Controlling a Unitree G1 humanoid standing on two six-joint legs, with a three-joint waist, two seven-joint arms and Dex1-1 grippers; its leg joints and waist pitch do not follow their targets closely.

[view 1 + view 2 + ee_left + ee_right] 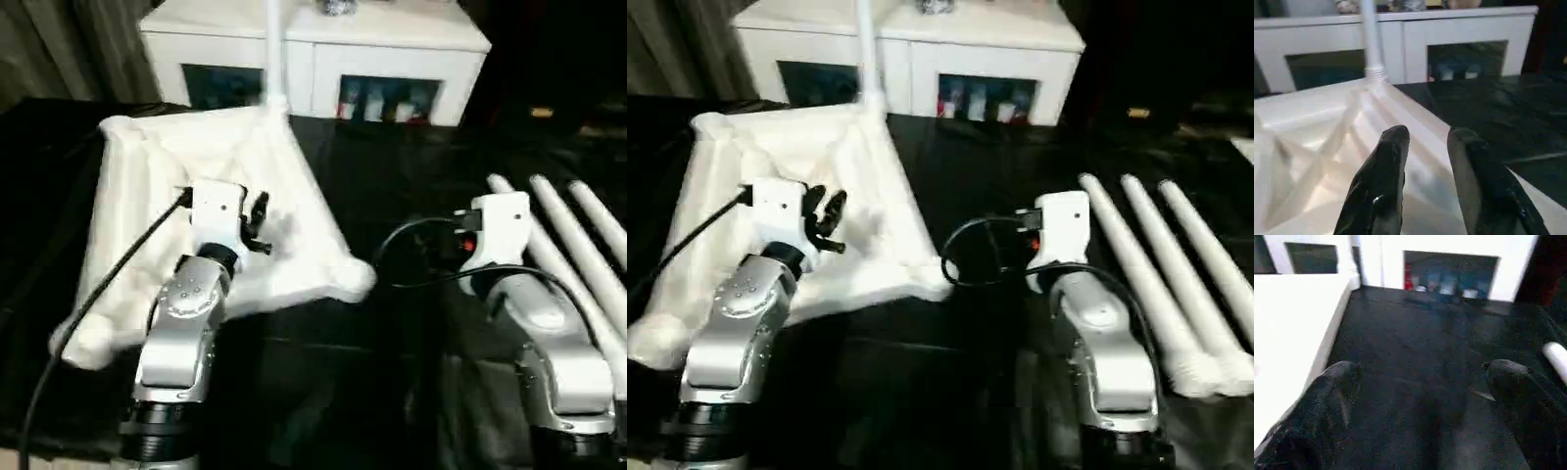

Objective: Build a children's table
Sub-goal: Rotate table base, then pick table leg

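Here the left gripper (1422, 161) hovers over the upturned tabletop (147, 196), fingers partly apart and empty. The right gripper (1420, 396) gapes wide, empty, beside three loose legs (1136, 264).

We see both silver forearms reaching forward from the bottom of the head view, the left arm (181, 328) angled slightly inward with a black cable trailing from its white wrist block, the right arm (544, 343) bent with a looped black cable at its wrist. The left gripper (1425, 161) shows its two black fingers (1381, 181) a narrow gap apart with nothing between them. The right gripper (1420, 396) has its fingers (1327, 406) spread wide and empty.
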